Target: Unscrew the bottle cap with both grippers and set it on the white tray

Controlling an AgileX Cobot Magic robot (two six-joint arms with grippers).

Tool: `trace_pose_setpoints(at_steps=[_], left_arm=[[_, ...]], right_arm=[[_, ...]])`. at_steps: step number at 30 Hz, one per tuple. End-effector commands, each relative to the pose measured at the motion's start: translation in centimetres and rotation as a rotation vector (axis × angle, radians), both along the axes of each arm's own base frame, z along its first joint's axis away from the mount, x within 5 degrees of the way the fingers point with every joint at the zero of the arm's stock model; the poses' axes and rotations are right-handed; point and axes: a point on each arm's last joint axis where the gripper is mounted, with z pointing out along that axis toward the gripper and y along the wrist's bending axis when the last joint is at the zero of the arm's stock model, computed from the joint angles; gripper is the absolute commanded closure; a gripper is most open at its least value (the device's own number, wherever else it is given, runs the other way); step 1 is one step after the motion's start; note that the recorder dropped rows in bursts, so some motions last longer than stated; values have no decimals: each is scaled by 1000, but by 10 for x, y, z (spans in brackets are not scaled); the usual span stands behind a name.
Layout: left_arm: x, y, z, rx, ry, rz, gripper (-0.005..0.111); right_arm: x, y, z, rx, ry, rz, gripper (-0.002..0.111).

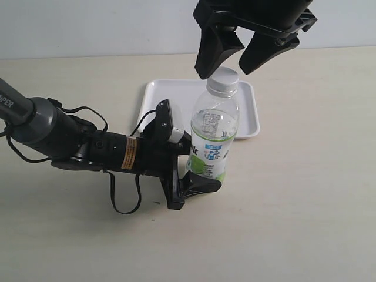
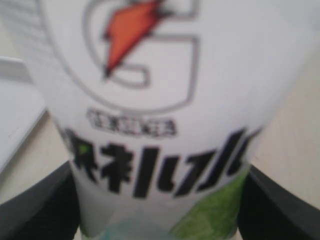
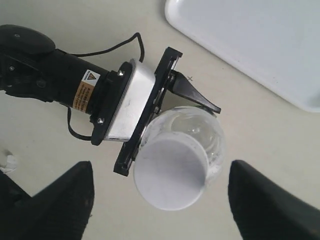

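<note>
The cap (image 1: 225,77) sits on the neck of the bottle (image 1: 214,126), which stands upright on the table (image 1: 305,205) just beside the tray (image 1: 170,94), not on it. From the right wrist view the cap (image 3: 171,174) shows as a plain white disc on top of the clear bottle (image 3: 214,137), with a corner of the tray (image 3: 260,45) close by and nothing lying on the part in view. The left claw (image 1: 200,161) is clenched on the bottle's lower half, at the label, one finger on each side; the left wrist view shows the label of the bottle (image 2: 150,100) filling the frame, blurred, with the two dark fingers of the left claw (image 2: 160,220) pressed against it on either side. Seen from above, that left claw (image 3: 170,135) reaches in flat along the table. The right claw (image 1: 227,61) hangs over the bottle with its fingers spread wide, one to each side of the cap and clear of it, gripping nothing; in its own view the right claw (image 3: 165,202) frames the cap between two dark fingertips well apart from it. A loose black cable (image 1: 120,202) loops from the left arm onto the table.
</note>
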Motion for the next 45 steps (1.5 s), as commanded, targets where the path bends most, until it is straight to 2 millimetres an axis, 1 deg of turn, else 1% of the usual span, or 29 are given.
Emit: trace_pose_setpoints(at_steps=[1, 8, 14, 39, 42, 45], left_arm=[[0, -3, 10, -49, -4, -6, 107], [0, -3, 10, -48, -4, -7, 107], [0, -3, 10, -48, -4, -7, 107], [0, -3, 10, -48, -4, -7, 107], [0, -3, 10, -48, -4, -7, 107], [0, -3, 10, -48, -4, -7, 107]], right_arm=[[0, -3, 4, -38, -39, 4, 36], [1, -3, 3, -42, -38, 11, 36], [6, 1, -5, -30, -12, 27, 36], [6, 2, -7, -32, -17, 50, 37], [6, 2, -7, -27, -15, 50, 41], [6, 2, -7, -25, -15, 50, 51]])
